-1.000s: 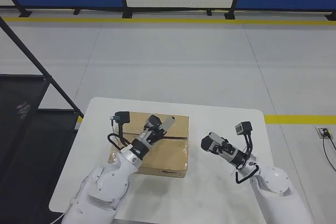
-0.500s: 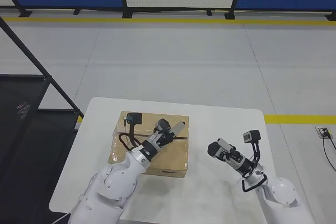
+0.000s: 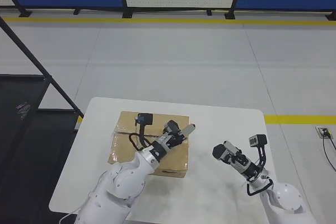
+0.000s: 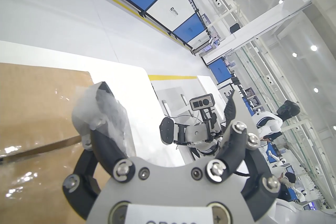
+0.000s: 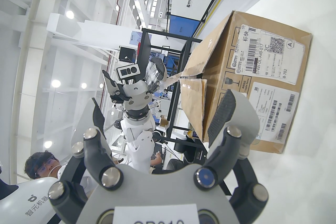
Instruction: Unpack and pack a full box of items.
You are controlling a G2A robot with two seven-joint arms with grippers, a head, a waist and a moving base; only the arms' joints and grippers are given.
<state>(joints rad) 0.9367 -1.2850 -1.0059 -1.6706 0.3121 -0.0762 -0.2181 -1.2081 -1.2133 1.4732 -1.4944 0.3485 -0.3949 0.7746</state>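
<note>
Right gripper (image 5: 160, 114): nearest to you, it hangs over bare tabletop off the box's labelled side, well apart from the cardboard. Its fingers stand spread, with nothing between them.
Left gripper (image 4: 168, 93): you have it over the box's top, by the edge that faces the other arm. The fingers are spread wide and pinch nothing. You cannot tell whether it touches the cardboard.
Film (image 4: 105, 109): you can see crinkled clear plastic wrapped around one finger of the left gripper, covering its tip and pad. The other finger is bare.
Box (image 3: 176, 159): brown cardboard, sitting flat on the table under the left arm. The top flaps are down and glossy tape runs over them. From the right wrist view you see ragged cardboard edges at the end of the seam.
Labels (image 5: 265, 57): white shipping stickers with barcodes, on the side wall turned toward the right gripper.
Table (image 3: 224, 120): white with rounded corners. The box sits on the half nearer the left arm.
Yellow stripe (image 3: 302, 119): painted on the pale floor, beyond the table's far right corner.
Black frame (image 3: 45, 78): slanted metal bars, off the table's far left.
</note>
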